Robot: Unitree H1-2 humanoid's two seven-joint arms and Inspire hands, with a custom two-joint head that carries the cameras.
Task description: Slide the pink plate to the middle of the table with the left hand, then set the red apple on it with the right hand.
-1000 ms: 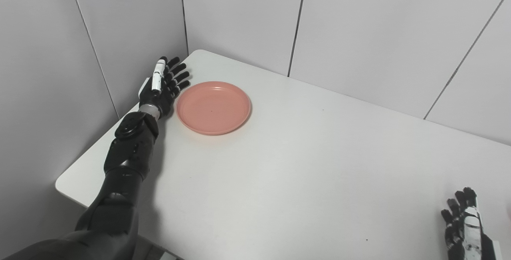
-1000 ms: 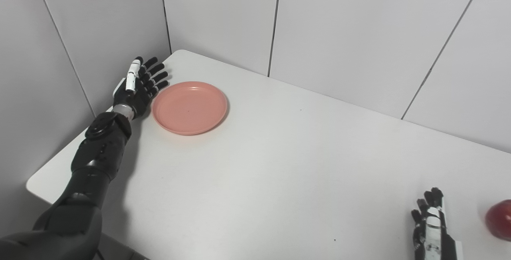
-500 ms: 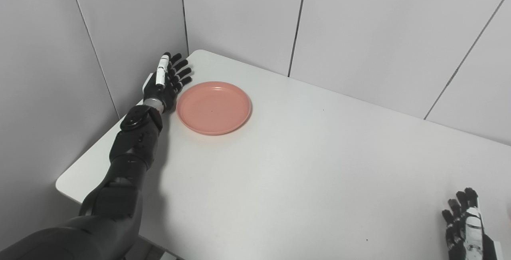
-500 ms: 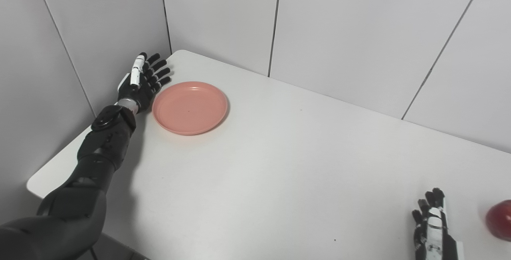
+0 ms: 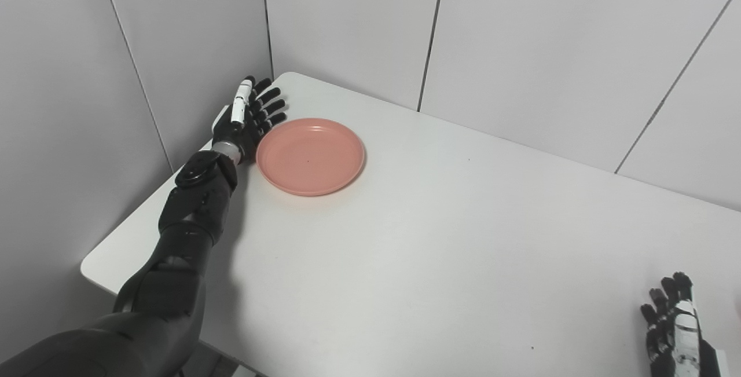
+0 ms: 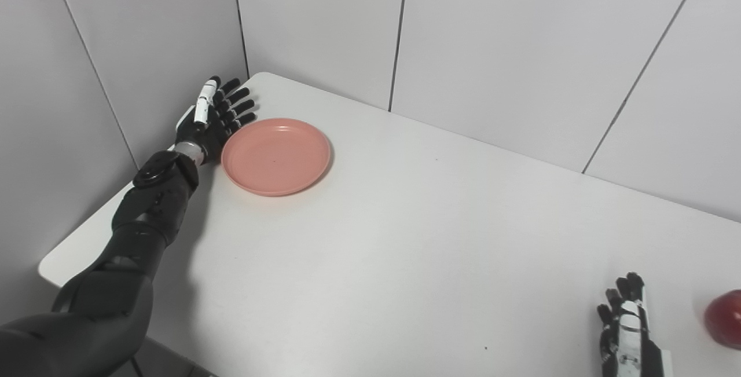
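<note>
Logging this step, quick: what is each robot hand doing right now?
Left robot hand: open, holding nothing, beside the pink plate.
Right robot hand: open, holding nothing.

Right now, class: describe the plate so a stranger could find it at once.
Start at the white table and go to its far left corner. The pink plate lies flat there, empty, beside the open left hand. It is the only round pink thing.

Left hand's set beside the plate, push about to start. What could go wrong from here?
1. The left hand sits at the plate rim with fingers spread; they may ride over the low rim rather than push it.
2. The apple lies at the frame edge, beyond the right hand; reaching it may be awkward.
</note>
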